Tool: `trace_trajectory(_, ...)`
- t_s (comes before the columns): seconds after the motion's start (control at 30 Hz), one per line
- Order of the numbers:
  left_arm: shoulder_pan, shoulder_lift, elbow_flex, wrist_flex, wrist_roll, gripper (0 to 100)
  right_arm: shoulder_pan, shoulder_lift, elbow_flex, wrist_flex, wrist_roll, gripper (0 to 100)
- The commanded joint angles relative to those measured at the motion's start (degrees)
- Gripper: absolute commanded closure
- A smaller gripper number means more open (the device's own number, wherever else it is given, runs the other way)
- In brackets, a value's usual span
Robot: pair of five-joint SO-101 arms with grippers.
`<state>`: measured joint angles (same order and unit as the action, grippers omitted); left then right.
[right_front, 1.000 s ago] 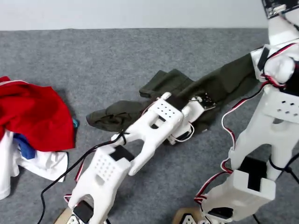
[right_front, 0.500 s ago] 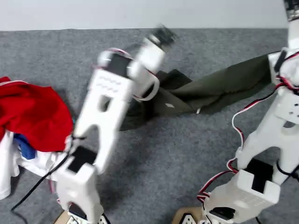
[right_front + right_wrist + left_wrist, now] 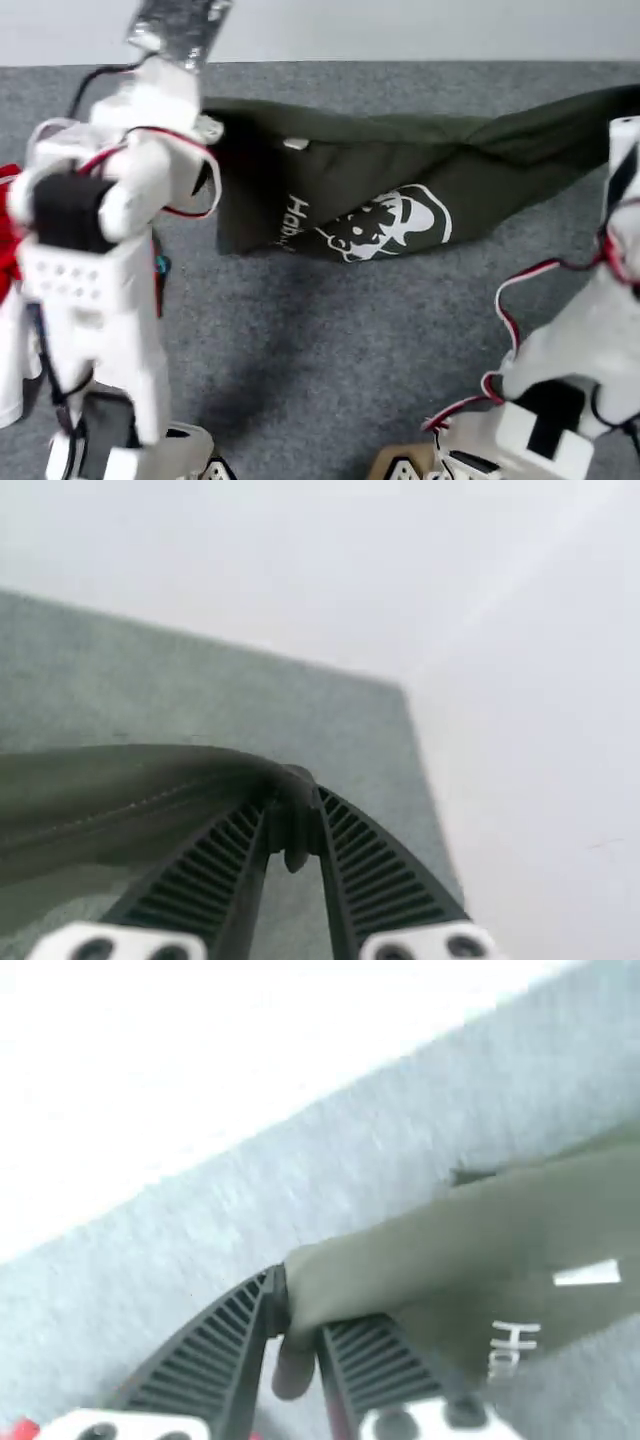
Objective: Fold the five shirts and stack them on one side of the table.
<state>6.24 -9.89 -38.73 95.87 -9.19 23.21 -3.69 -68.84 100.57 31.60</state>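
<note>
Tension matters here: with my left gripper (image 3: 295, 1308) and right gripper (image 3: 294, 815) each clamped on the green shirt (image 3: 400, 180), stretched over the far side of the table (image 3: 330, 340), I should lower both evenly so it lands flat.

A dark green shirt (image 3: 400, 190) hangs stretched across the far half of the grey table (image 3: 330, 360), pinched at one end by the left gripper (image 3: 295, 1325) and at the other by the right gripper (image 3: 292, 820), barring the way from side to side. Nearer the bases, bare table between the left arm (image 3: 100, 260) and the right arm (image 3: 590, 340) leaves room to pass. A pile of red and white shirts (image 3: 8, 225), partly hidden by the left arm, crowds the left edge.
</note>
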Motion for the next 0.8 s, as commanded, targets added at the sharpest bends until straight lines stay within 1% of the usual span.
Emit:
trace_trajectory(0.0,-0.6,-8.0,-2.1,-3.3,-0.5,100,0.8,-5.1,-3.8,1.4,0.4,98.8)
trace_trajectory(0.17,-0.6,-15.9,-2.1,-3.2,-0.6,100,0.8,-10.1,-7.5,1.4,1.1,98.8)
trace_trajectory(0.27,-0.6,-20.4,-2.1,-3.2,-1.3,100,0.8,-13.1,-9.1,0.5,4.5,98.8)
trace_trajectory(0.4,-0.6,-25.8,-2.1,-3.5,-5.5,100,1.1,-17.1,-9.8,-4.7,6.4,98.8)
trace_trajectory(0.6,-0.7,-33.1,-2.2,-6.4,-6.1,100,1.1,-22.5,-9.4,-12.4,7.7,98.8)
trace_trajectory(0.7,-0.7,-34.8,-1.9,-6.1,-9.5,100,1.1,-23.6,-9.5,-16.2,8.2,98.8)
trace_trajectory(0.77,-0.7,-35.3,-1.9,-6.1,-11.3,100,1.1,-24.4,-9.5,-18.5,10.0,98.8)
